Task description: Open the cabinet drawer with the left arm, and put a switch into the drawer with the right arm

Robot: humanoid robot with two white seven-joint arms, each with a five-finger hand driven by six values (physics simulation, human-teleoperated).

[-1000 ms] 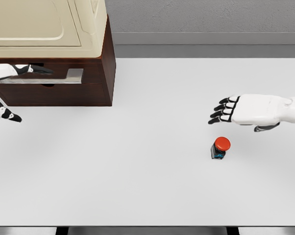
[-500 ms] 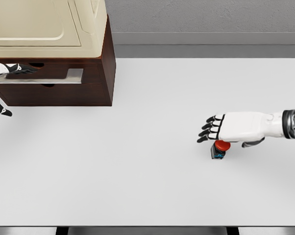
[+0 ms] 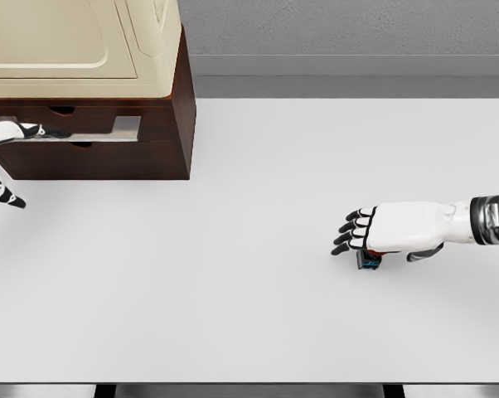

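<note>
Switch [image 3: 368,262]: on the table [image 3: 258,315], right of centre, well apart from the cabinet; upright, mostly hidden beneath the right palm, only the dark base with a blue mark visible.
Handling: judged small, rigid and light; likely to tip or skid if pushed sideways on the smooth top.
Hold point: across the boxy base, thumb on one side, fingers opposite; cap judged rounded and a poorer purchase, and pressing it best avoided.
Right hand [image 3: 389,230]: palm down directly over the switch, fingers extended and only slightly bent, pointing left; not closed on anything; contact with the cap not determinable.
Left hand [image 3: 2,133]: at the left picture edge, level with the drawer front; finger state not determinable, most of it outside the view.
Drawer [image 3: 79,130]: appears shut, with a pale handle showing across its front.
Cabinet [image 3: 154,124]: dark brown, at the table's far left, a cream appliance [image 3: 84,41] on top.
Step in hand: grasp of the switch not yet made; transfer to the drawer outstanding.
</note>
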